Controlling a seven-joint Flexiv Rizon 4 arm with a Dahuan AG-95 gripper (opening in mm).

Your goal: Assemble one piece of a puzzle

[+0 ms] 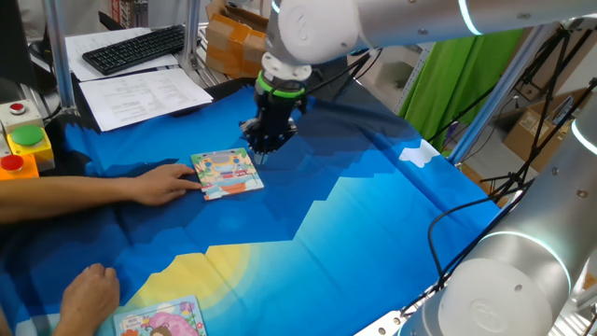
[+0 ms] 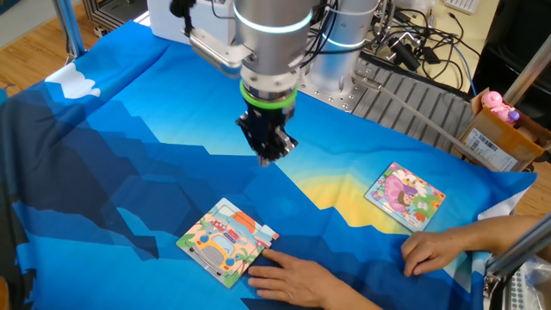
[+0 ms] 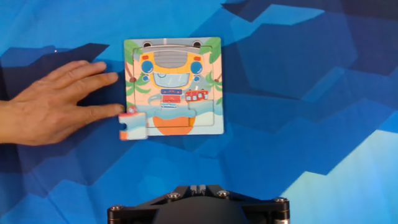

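The puzzle (image 3: 173, 84) is a small square board with a yellow bus picture, lying flat on the blue cloth; it also shows in one fixed view (image 1: 227, 173) and the other fixed view (image 2: 225, 241). A loose piece (image 3: 132, 126) sits askew at its lower-left corner, sticking out past the board's edge. My gripper (image 1: 264, 142) hangs above the cloth just beyond the puzzle, not touching it, also in the other fixed view (image 2: 271, 153). Its fingers are together and hold nothing; in the hand view the gripper (image 3: 198, 186) sits at the bottom centre.
A person's hand (image 3: 50, 112) rests against the puzzle's left side, fingers touching the board and the loose piece. A second hand (image 2: 439, 250) lies near a pinker picture board (image 2: 405, 191). Button boxes (image 1: 23, 140), papers and a keyboard (image 1: 135, 47) stand beyond the cloth.
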